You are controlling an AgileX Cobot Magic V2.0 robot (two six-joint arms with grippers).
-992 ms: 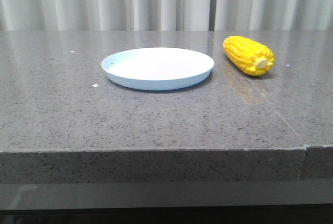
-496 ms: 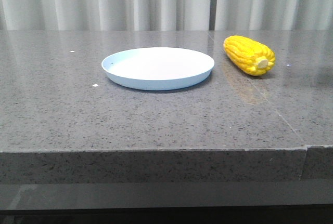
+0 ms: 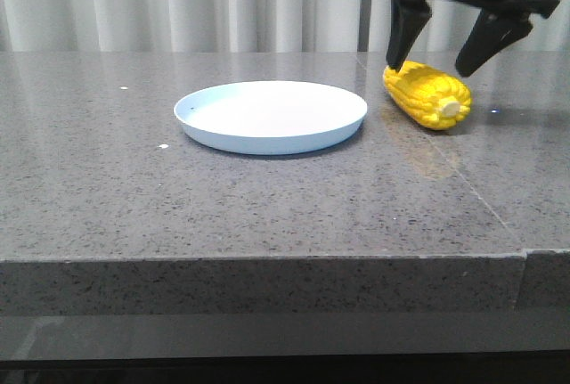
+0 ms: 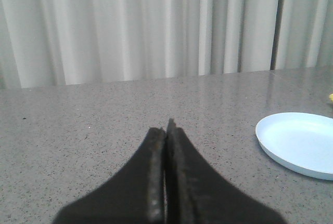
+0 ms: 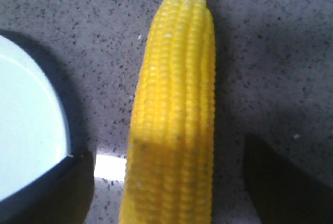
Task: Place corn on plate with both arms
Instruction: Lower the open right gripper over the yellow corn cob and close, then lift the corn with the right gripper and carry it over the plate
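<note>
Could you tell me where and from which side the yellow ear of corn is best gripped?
Grip the yellow ear of corn across its thick middle, from above. It lies flat on the grey stone table, and the open right pincer already straddles it.

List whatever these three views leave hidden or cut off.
- Right gripper, front view: wrist and arm cut off by the top edge; fingers spread over the corn, contact not determinable.
- Corn, right wrist view: stub end cut off by the frame's edge.
- Plate, left wrist view: far side cut by the edge.
- Left gripper: absent from the front view; body outside the frame.
</note>
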